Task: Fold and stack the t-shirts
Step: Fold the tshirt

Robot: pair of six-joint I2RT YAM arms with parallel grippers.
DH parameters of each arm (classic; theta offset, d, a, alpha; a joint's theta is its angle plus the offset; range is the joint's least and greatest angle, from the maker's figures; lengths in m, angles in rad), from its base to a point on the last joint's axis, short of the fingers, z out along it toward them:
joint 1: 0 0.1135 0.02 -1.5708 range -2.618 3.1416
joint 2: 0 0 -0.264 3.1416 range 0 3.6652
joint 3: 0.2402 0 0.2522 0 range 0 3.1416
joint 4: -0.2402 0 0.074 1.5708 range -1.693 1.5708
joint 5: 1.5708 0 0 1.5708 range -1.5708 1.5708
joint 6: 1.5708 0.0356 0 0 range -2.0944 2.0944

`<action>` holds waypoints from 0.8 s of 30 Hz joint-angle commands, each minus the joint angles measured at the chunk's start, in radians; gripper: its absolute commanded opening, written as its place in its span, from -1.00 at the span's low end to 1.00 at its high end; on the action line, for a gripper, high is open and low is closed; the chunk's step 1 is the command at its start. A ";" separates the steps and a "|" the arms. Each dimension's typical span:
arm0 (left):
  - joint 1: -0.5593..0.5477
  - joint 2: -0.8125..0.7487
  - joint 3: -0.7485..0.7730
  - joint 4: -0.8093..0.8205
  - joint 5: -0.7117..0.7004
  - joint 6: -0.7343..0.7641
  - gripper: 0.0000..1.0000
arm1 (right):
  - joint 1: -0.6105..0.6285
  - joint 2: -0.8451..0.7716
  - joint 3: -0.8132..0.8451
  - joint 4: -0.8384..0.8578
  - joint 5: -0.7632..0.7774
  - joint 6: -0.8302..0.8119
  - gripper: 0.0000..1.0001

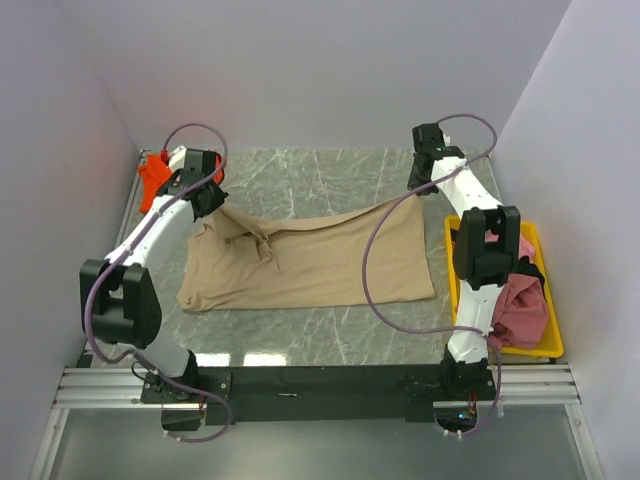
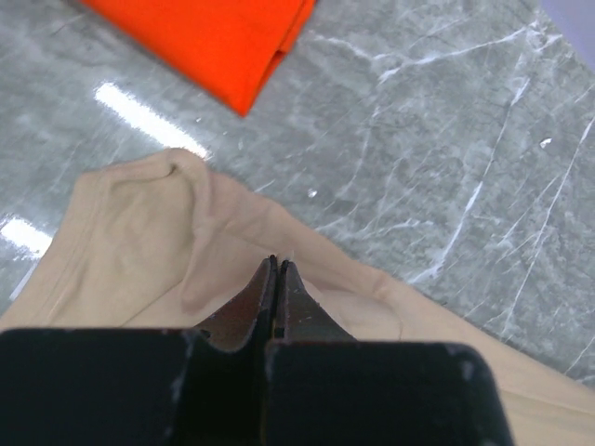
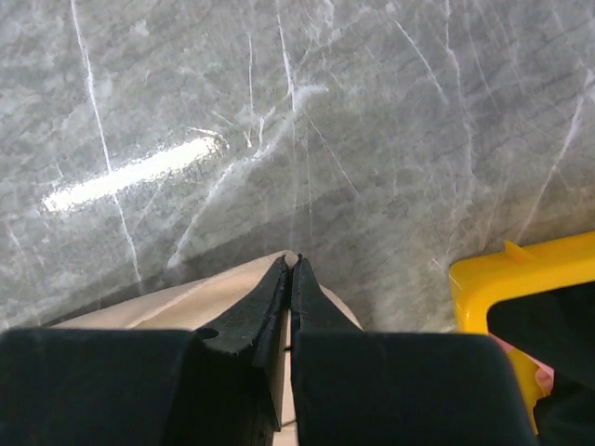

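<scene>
A large tan t-shirt lies spread across the marble table. My left gripper is shut on its far left corner; in the left wrist view the cloth bunches around the closed gripper. My right gripper is shut on the far right corner, and the tan cloth is pinched at the gripper's tips. The far edge sags between the two. A folded orange-red t-shirt lies at the far left, also in the left wrist view. A pink t-shirt and dark cloth sit in the tray.
A yellow plastic tray stands at the right edge beside the right arm; its corner shows in the right wrist view. White walls close in the table on three sides. Purple cables loop off both arms.
</scene>
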 commanded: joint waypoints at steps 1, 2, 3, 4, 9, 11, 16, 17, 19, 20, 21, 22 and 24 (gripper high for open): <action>0.005 0.039 0.110 -0.032 0.031 0.037 -0.99 | 0.001 0.003 0.057 -0.020 0.029 -0.021 -1.00; 0.003 0.044 0.115 -0.054 0.038 0.035 -0.99 | 0.001 0.000 0.040 -0.014 0.029 -0.021 -1.00; 0.003 0.035 0.115 -0.060 0.043 0.026 -0.99 | 0.001 -0.012 0.028 -0.009 0.031 -0.021 -1.00; 0.005 0.023 0.095 -0.060 0.060 0.023 -0.99 | 0.001 -0.021 0.014 -0.007 0.031 -0.021 -1.00; 0.003 -0.132 -0.020 -0.068 0.114 -0.014 -0.99 | 0.001 -0.109 -0.115 0.039 0.008 -0.027 -1.00; 0.002 -0.183 -0.089 -0.089 0.118 -0.029 -0.99 | 0.003 -0.138 -0.176 0.063 0.005 -0.031 -1.00; 0.003 -0.336 -0.235 -0.141 0.104 -0.064 -0.99 | 0.001 -0.218 -0.279 0.100 0.001 -0.031 -1.00; 0.003 -0.355 -0.255 -0.157 0.106 -0.070 -0.99 | 0.001 -0.229 -0.311 0.115 -0.006 -0.033 -1.00; 0.003 -0.404 -0.313 -0.158 0.115 -0.086 -1.00 | 0.001 -0.256 -0.342 0.126 -0.018 -0.031 -1.00; 0.003 -0.419 -0.333 -0.158 0.130 -0.092 -0.99 | 0.000 -0.265 -0.369 0.135 -0.028 -0.031 -1.00; 0.003 -0.443 -0.351 -0.164 0.133 -0.107 -0.99 | 0.001 -0.282 -0.383 0.140 -0.031 -0.028 -1.00; 0.003 -0.456 -0.377 -0.173 0.133 -0.116 -0.99 | 0.001 -0.290 -0.397 0.144 -0.031 -0.025 -1.00; 0.003 -0.491 -0.398 -0.201 0.127 -0.135 -0.99 | 0.001 -0.311 -0.421 0.146 -0.025 -0.027 -1.00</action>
